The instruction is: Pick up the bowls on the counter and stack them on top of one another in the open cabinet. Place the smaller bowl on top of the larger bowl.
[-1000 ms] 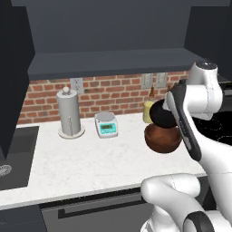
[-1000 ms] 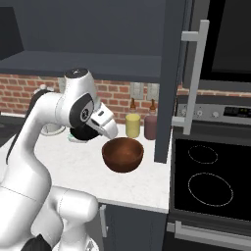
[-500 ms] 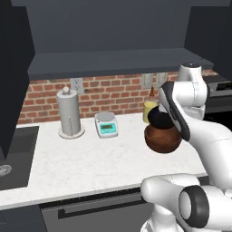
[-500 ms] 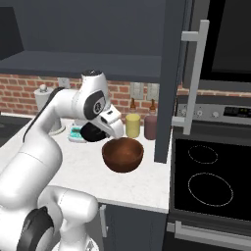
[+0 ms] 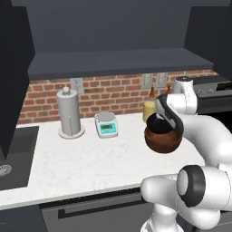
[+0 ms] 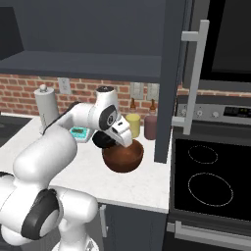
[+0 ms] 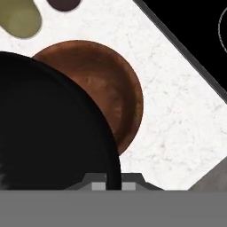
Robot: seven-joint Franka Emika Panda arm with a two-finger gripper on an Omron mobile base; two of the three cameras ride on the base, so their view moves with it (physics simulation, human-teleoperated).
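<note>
The fingers (image 7: 107, 185) grip the glossy black bowl (image 7: 48, 128) by its rim, lifted above the round wood-brown bowl (image 5: 163, 140) on the marbled white table (image 5: 86, 163). Behind stand a yellow jar (image 6: 132, 125) and the brick wall (image 5: 113, 93).

A red brick backsplash (image 5: 118, 93) with pale outlets (image 5: 76, 84) runs behind the white marbled tabletop (image 5: 81, 163). Dark slate cabinets (image 5: 18, 68) hang above. A sink (image 5: 9, 158) sits at the far left. A black stove (image 6: 211, 186) with ring burners stands right, beside a tall dark panel (image 6: 171, 78) bearing a long silver handle (image 6: 193, 83).
</note>
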